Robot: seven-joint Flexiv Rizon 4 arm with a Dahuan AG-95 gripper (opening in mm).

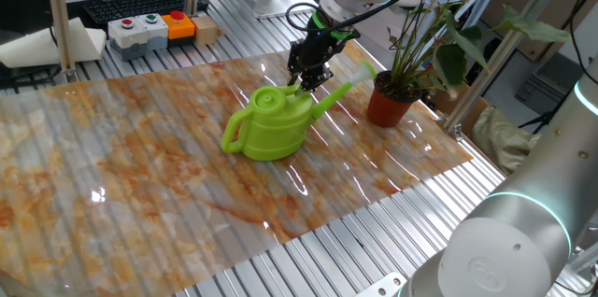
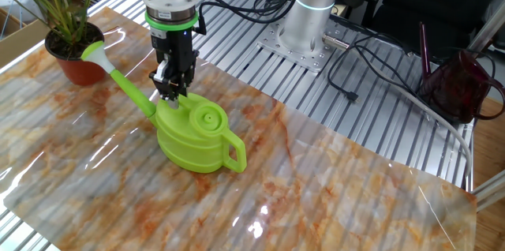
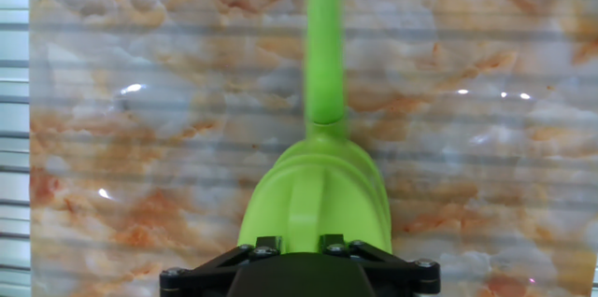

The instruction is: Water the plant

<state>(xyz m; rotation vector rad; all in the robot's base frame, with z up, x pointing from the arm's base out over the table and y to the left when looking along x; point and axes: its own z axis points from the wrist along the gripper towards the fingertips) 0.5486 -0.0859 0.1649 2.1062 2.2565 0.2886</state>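
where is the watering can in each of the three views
One fixed view: lime-green plastic watering can at centre, spout pointing right.
Other fixed view: left of centre, spout pointing up-left.
Hand view: bottom centre, spout running up.
Shared landmark: marbled orange-grey table mat.

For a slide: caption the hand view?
Gripper poised over the green watering can, spout stretching ahead across the marbled mat.

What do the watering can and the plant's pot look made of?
Watering can: likely moulded plastic, uniform lime green with a soft satin sheen. Pot: looks like terracotta or terracotta-coloured plastic, matte red-brown; the views don't settle which.
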